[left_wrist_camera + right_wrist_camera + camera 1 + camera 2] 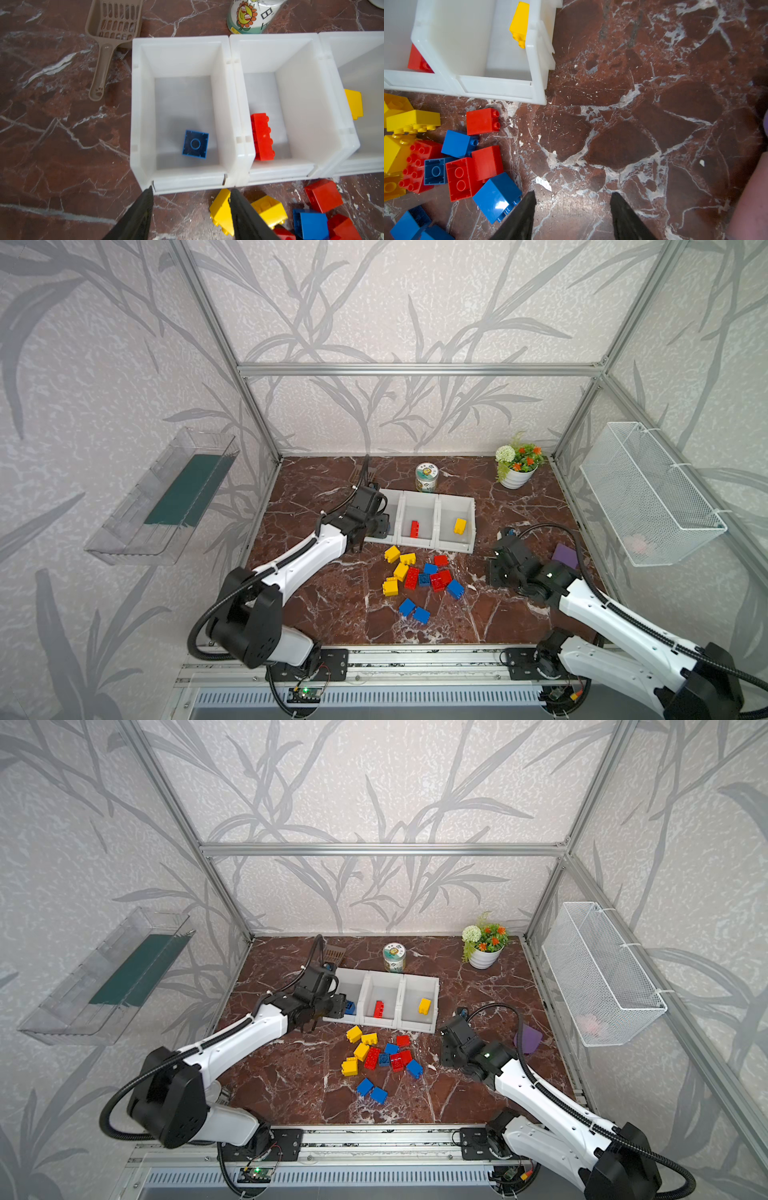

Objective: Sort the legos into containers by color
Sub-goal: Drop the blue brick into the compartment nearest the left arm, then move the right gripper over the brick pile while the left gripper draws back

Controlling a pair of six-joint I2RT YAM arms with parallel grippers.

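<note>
Blue brick [195,144] lies in the end bin, beneath an empty left gripper [191,190]
Jaws parted and holding nothing, it hangs over the near rim of the containers [232,52], the brick just beyond its tips. The right gripper [572,194], likewise parted and empty, hovers over bare table [633,124], with the loose legos [471,166] just beside it.

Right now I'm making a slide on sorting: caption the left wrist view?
Left gripper, open, by three bins holding a blue lego, a red lego and a yellow lego, one each.

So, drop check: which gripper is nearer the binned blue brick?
Left: the left gripper hangs by the blue brick at one end of the containers; the right gripper is past the other.
</note>
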